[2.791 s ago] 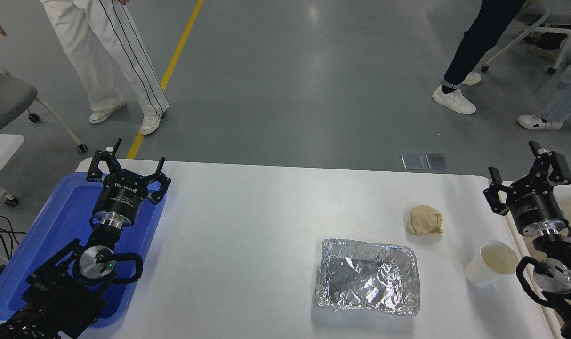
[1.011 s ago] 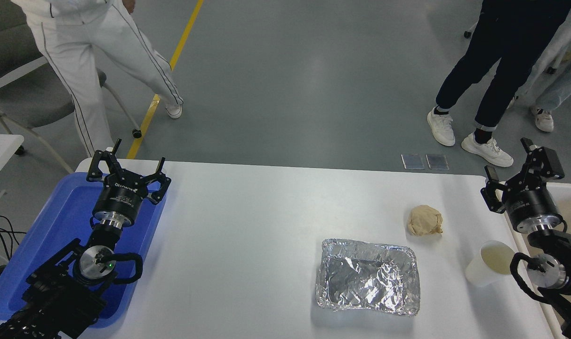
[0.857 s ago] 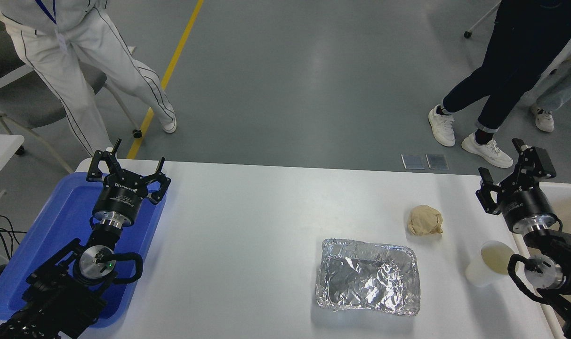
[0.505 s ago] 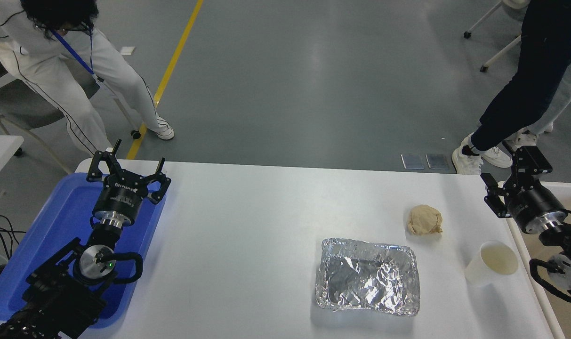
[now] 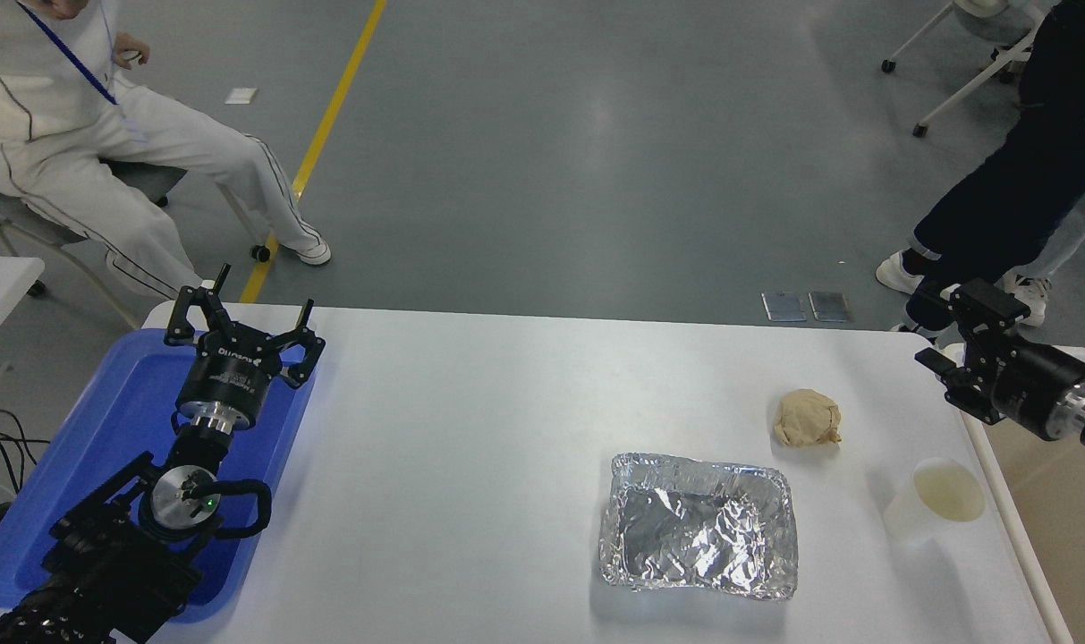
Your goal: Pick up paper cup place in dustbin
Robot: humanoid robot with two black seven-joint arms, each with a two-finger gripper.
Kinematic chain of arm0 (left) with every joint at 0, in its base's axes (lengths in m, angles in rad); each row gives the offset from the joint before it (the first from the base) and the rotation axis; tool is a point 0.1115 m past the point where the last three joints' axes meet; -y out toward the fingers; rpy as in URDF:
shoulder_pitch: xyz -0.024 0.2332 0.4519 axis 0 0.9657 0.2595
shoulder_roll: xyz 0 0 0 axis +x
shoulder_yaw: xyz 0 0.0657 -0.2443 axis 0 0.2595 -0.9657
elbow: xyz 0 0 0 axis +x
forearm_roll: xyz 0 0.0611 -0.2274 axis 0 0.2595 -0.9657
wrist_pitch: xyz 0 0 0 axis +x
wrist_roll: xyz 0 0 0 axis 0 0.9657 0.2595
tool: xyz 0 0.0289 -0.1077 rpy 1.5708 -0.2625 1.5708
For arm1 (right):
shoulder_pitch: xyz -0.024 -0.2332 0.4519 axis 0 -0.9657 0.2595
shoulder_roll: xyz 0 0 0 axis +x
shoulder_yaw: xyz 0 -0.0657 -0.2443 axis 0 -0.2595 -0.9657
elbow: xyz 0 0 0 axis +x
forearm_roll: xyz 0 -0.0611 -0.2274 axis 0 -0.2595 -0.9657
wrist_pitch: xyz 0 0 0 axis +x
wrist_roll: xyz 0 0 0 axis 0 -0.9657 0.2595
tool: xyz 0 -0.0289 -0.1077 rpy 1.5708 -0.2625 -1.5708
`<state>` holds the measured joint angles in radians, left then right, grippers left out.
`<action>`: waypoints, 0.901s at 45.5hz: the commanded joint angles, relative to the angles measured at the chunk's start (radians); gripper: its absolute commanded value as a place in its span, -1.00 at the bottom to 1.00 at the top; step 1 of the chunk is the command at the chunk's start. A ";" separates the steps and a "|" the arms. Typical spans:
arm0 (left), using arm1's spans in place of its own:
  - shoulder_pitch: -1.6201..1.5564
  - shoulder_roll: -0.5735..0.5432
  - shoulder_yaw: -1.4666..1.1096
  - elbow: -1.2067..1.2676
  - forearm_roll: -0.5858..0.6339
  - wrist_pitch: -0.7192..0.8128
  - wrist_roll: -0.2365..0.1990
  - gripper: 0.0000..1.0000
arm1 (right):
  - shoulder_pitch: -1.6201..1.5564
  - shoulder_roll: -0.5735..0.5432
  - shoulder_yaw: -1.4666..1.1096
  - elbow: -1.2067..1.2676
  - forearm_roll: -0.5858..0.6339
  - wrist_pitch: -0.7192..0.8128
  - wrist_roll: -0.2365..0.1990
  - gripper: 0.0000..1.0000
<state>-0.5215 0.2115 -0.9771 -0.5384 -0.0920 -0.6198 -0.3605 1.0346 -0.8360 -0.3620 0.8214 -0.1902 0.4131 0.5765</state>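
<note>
The paper cup point(image 5: 936, 505) stands upright near the table's right edge, white with a cream inside. Just right of it, beyond the table edge, is the dustbin point(image 5: 1016, 537), of which the off-white rim and a beige inner wall show. My right gripper point(image 5: 953, 331) comes in from the right edge, points left and is open and empty. It hangs over the table's far right corner, well behind the cup and apart from it. My left gripper point(image 5: 242, 313) is parked open over the blue tray point(image 5: 104, 429) at the lower left.
A crumpled tan paper ball point(image 5: 807, 418) lies behind and left of the cup. A silver foil tray point(image 5: 699, 525) sits left of the cup. One person sits at the far left, and another stands close to the far right corner.
My right arm has swung back and to the right, off the cup's side, and its wrist has turned so the gripper points left. The cup has not moved. The person at the left sat down.
</note>
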 commanded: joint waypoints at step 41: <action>0.000 -0.001 0.000 0.000 0.000 0.000 0.000 1.00 | 1.018 0.454 -1.175 0.301 -0.174 0.372 -0.004 1.00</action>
<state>-0.5217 0.2117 -0.9771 -0.5385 -0.0919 -0.6197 -0.3604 1.9404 -0.5239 -1.4147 1.0735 -0.2120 0.7589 0.5765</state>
